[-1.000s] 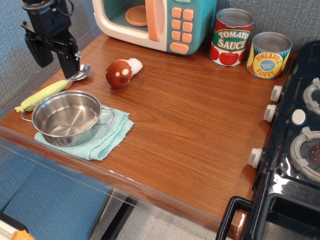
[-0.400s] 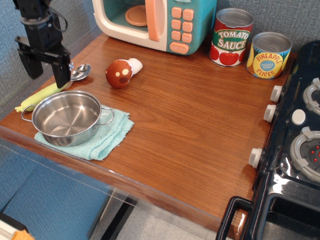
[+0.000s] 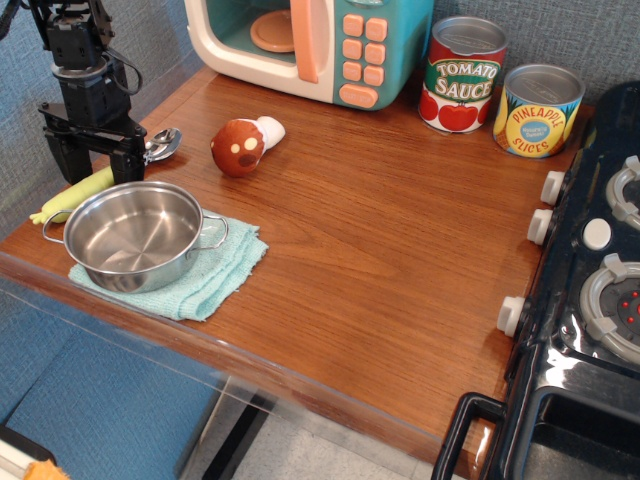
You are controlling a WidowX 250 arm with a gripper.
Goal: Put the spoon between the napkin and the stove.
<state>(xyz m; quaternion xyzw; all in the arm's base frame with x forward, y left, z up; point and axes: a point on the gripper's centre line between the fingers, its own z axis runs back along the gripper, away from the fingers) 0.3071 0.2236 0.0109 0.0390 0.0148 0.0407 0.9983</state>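
The spoon lies at the table's far left: its pale yellow-green handle points front-left and its shiny metal bowl sits behind. My gripper is open and lowered over the handle, one black finger on each side of it. The mint napkin lies at the front left under a steel pot. The black stove with white knobs stands at the right edge.
A brown toy mushroom lies right of the spoon's bowl. A teal-and-cream toy microwave stands at the back. A tomato sauce can and a pineapple can stand at the back right. Bare wood lies between napkin and stove.
My gripper has moved left and down from above the spoon's bowl to straddle the handle. The spoon has not moved.
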